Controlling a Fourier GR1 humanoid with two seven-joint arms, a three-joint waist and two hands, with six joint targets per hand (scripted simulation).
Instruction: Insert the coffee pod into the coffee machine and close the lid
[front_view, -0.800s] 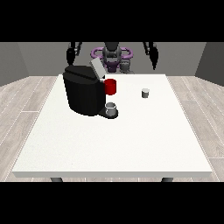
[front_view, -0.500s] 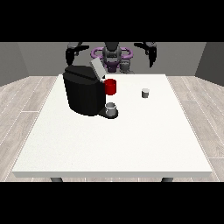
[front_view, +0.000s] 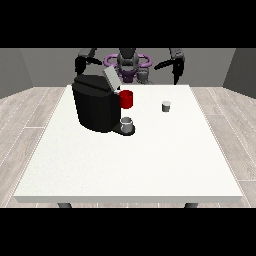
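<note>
The black coffee machine (front_view: 97, 107) stands on the table's left half, its grey lid (front_view: 111, 78) tilted up and open. A red part (front_view: 126, 99) sticks out of its front, above a grey cup (front_view: 127, 125) on the drip stand. The small grey coffee pod (front_view: 166, 106) stands alone on the table to the machine's right. The hand at the view's right (front_view: 176, 75) hangs over the table's far edge, fingers pointing straight down, well behind the pod and holding nothing. The hand at the view's left (front_view: 79, 66) is just behind the machine's top left corner.
The white table (front_view: 130, 165) stretches wide towards the camera. The robot's torso (front_view: 128, 62) with a purple ring stands behind the far edge, between the two raised arms.
Both forearms have come forward into view. The hand at the view's right has come down towards the table's far edge. Pod, machine and lid have not moved.
</note>
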